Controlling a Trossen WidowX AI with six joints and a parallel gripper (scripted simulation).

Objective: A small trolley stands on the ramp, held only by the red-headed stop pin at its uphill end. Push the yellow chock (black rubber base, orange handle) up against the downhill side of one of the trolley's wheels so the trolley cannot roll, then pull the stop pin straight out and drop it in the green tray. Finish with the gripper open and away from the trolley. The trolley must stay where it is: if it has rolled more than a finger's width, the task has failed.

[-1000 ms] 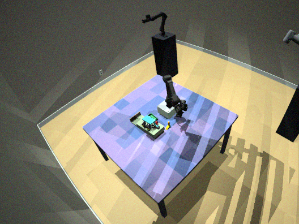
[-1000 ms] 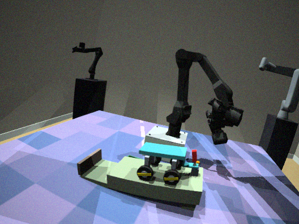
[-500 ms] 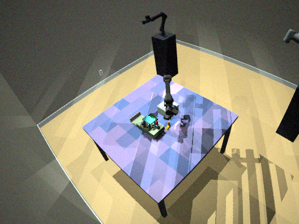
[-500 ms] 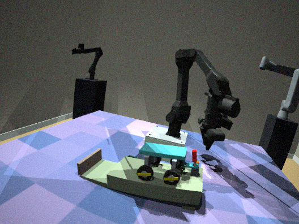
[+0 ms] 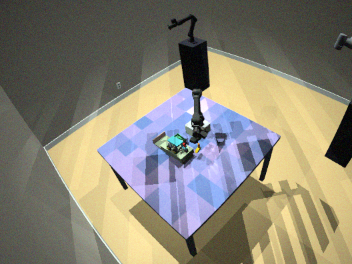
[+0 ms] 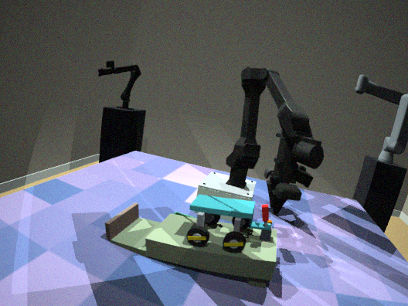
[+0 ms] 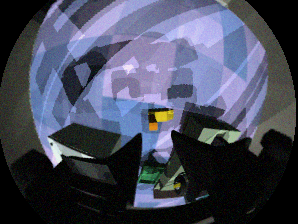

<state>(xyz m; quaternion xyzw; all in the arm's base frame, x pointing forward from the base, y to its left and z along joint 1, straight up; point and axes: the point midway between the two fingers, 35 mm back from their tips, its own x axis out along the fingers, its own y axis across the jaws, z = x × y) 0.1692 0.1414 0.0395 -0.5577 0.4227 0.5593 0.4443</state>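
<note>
The teal-topped trolley (image 5: 176, 141) (image 6: 222, 205) stands on the pale green ramp (image 5: 186, 157) (image 6: 209, 263). The red-headed stop pin (image 5: 184, 145) (image 6: 265, 212) stands upright at the trolley's uphill end. The yellow chock (image 5: 197, 149) (image 7: 163, 116) stands on the table beside the ramp's high end; its orange handle (image 7: 153, 127) points toward the fingers in the wrist view. My gripper (image 5: 194, 140) (image 6: 277, 212) (image 7: 156, 135) is partly open and empty, pointing down above the table close to the chock. The green tray (image 7: 151, 174) lies behind the ramp, partly hidden.
The arm's white base block (image 5: 191, 129) (image 6: 224, 187) stands behind the ramp. A brown end board (image 5: 159, 137) (image 6: 123, 221) closes the ramp's low end. Two other arms stand on dark pedestals (image 5: 194, 67) (image 6: 123, 133) beyond the table.
</note>
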